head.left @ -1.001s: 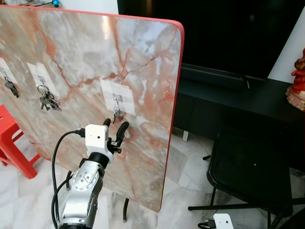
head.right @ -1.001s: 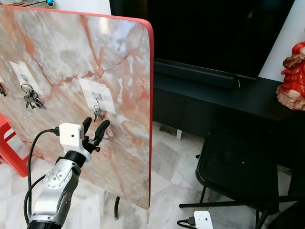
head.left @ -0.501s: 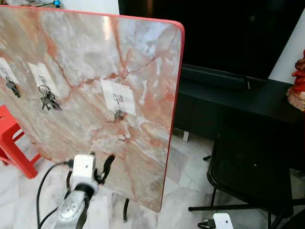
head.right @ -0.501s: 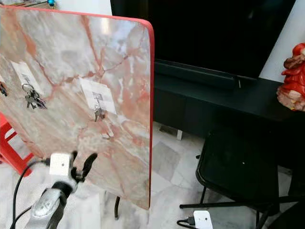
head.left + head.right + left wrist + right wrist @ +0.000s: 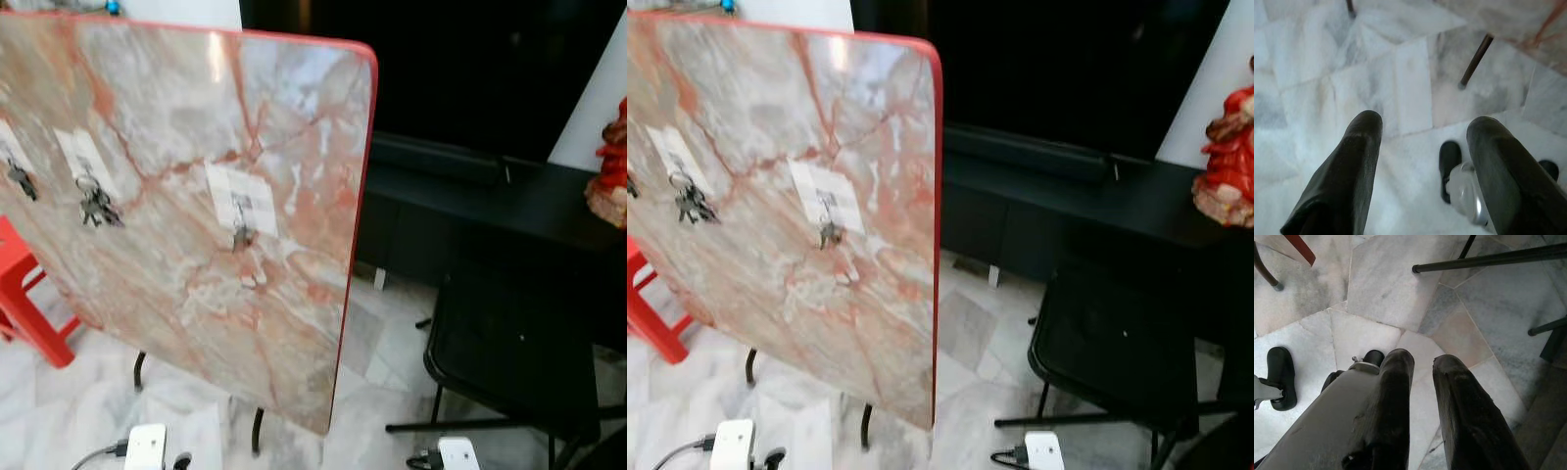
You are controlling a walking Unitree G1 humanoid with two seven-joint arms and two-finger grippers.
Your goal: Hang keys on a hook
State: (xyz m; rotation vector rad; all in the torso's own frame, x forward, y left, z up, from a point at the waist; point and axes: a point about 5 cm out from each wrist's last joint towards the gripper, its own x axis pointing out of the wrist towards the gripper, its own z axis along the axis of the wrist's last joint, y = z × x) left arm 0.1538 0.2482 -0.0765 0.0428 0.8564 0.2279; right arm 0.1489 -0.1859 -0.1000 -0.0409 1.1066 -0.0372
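In the left eye view, a big marble board (image 5: 196, 196) with a thin red edge stands tilted on dark thin legs. Three white patches with hooks sit on it in a row. The keys (image 5: 240, 235) hang from the hook (image 5: 240, 204) on the patch nearest the board's right edge. A bigger bunch of keys (image 5: 96, 208) hangs on the middle patch, and one more key (image 5: 20, 178) hangs far left. A red stool (image 5: 24, 294) stands just beside the board's left side. To the right of the red edge there is open white floor (image 5: 387, 338), then a black chair (image 5: 514, 362). Behind it runs a long black TV stand (image 5: 490, 211). A white box on the left arm's wrist (image 5: 145, 447) peeks in at the bottom, low above the floor.

In the right eye view, a red statue (image 5: 1227, 162) stands on the far right end of the TV stand.

In the left wrist view, the left hand (image 5: 1422, 142) hangs over the white floor tiles. Its two black fingers are spread wide and hold nothing. A thin dark board leg (image 5: 1475, 61) meets the floor ahead of it.

In the right wrist view, the right hand (image 5: 1422, 364) also hangs over the floor. Its fingers sit close, with a small gap, and hold nothing. Black chair legs (image 5: 1488, 259) cross the tiles ahead.
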